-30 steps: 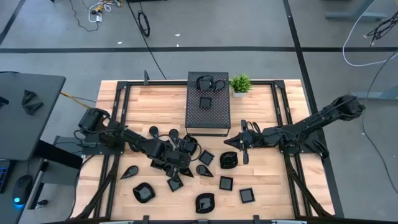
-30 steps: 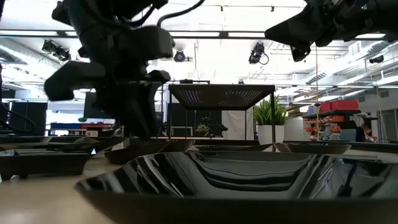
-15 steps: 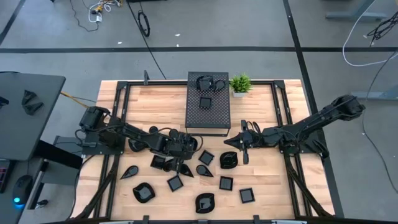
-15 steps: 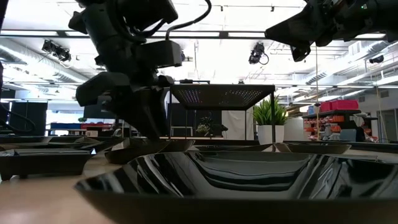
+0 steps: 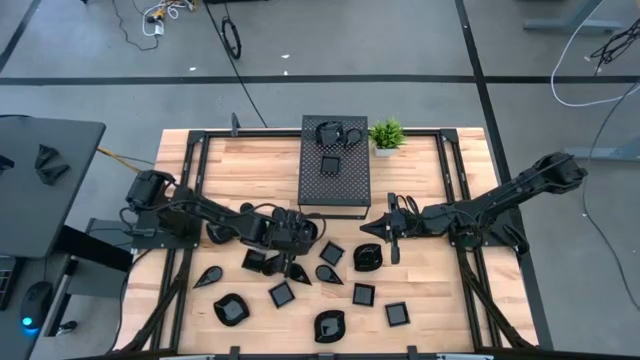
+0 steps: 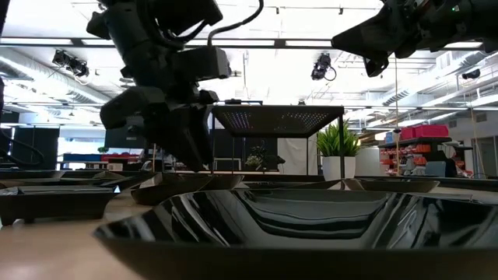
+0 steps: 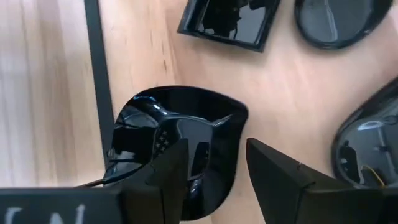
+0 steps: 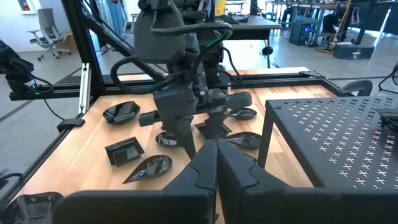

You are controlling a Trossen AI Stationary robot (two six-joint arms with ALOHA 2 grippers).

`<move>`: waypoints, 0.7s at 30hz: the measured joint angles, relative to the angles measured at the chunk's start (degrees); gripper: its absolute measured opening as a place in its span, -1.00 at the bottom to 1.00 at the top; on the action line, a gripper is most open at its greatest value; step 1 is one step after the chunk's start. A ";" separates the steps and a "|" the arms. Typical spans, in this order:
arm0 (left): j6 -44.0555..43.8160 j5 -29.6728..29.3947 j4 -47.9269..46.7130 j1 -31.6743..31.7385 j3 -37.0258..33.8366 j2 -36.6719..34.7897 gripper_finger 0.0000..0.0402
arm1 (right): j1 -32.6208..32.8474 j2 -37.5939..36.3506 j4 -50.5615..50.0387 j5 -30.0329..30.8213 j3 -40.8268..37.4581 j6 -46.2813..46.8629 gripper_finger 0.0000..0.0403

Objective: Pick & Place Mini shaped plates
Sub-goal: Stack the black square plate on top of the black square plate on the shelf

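Note:
Several glossy black mini plates lie flat on the wooden table, among them a teardrop (image 5: 219,275), a square (image 5: 282,294) and a rounded one (image 5: 368,257). Three more sit on top of the black perforated box (image 5: 335,190). My left gripper (image 5: 300,240) is open, pointing down over a rounded plate (image 7: 155,118). One finger (image 7: 171,174) stands over the plate's hollow and the other (image 7: 273,174) outside its rim. My right gripper (image 5: 372,230) is shut, empty in its wrist view (image 8: 216,146), and hangs above the table right of the box. My left gripper (image 7: 214,149) comes from above with its fingers on either side of the rounded plate's rim (image 7: 239,121). I cannot tell whether either finger touches the plate, which lies flat on the table.
The tall perforated box stands at the table's far middle, with a small green potted plant (image 5: 387,133) beside it. Near my left gripper lie a square plate (image 7: 230,22) and other rounded plates (image 7: 339,22). Black frame rails (image 5: 195,180) run along both table sides.
My left gripper has moved toward the table's far edge and to the right, from above the cluster of plates toward the box's near corner. My right arm has kept still.

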 joint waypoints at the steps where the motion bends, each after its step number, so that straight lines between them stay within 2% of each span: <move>1: 0.09 0.77 -0.11 0.15 0.00 0.08 -0.16 | 0.00 0.02 0.00 0.00 0.00 0.00 -0.96; 6: 0.95 6.72 1.31 -0.38 0.00 0.09 -0.16 | -0.01 0.00 0.00 0.00 0.00 0.00 -0.96; 12: 2.11 7.24 0.67 -3.28 0.00 0.09 -0.16 | -0.01 0.01 0.00 0.00 0.00 0.10 -0.96; 21: -9.74 7.18 -10.81 -7.81 0.04 -1.00 -0.16 | -0.01 0.02 -0.03 0.00 0.00 0.22 -0.96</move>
